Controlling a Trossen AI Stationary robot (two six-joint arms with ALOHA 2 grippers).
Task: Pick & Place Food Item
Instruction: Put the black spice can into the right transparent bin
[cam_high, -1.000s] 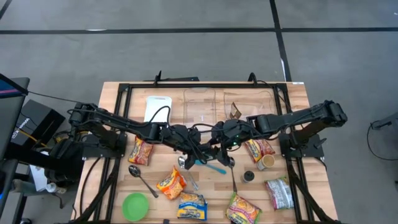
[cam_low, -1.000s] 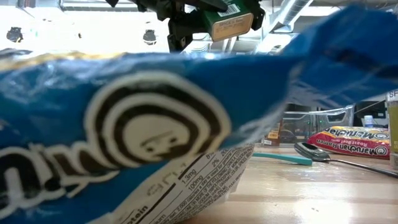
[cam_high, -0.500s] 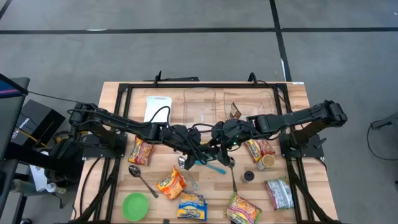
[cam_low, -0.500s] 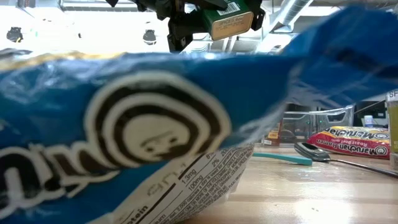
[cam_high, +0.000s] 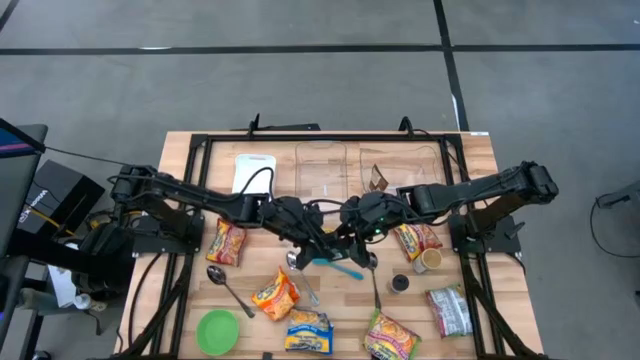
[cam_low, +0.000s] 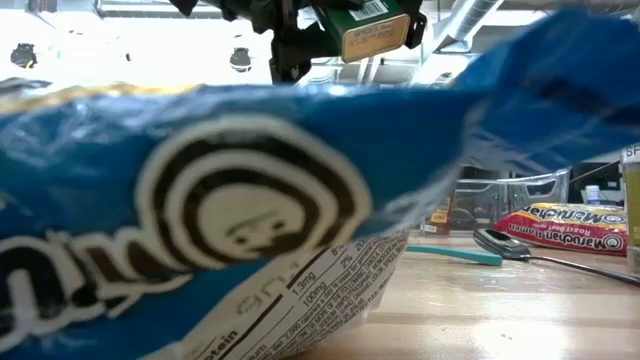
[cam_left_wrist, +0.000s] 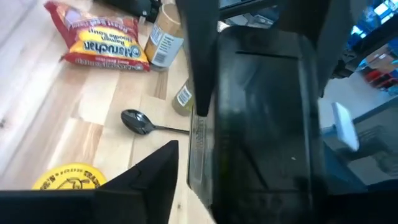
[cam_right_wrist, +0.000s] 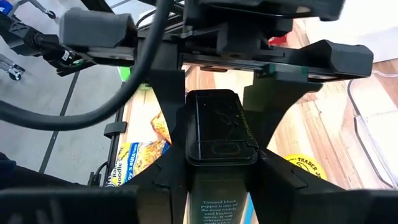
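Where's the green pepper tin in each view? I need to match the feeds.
High view: not distinguishable, masked where the left gripper and right gripper meet at mid-table.
Low view: green pepper tin at top centre, held in the air.
Left wrist view: fills the centre, between the fingers.
Right wrist view: centre, gripped by the right gripper alone.
Shared landmark: red ramen packet.

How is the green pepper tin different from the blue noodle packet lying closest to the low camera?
The pepper tin is up in the air, clamped by the right tool alone; the blue noodle packet lies on the table. The tin is rigid, boxy and green with a black lid; the packet is soft, crinkled and blue. Both are packaged food.
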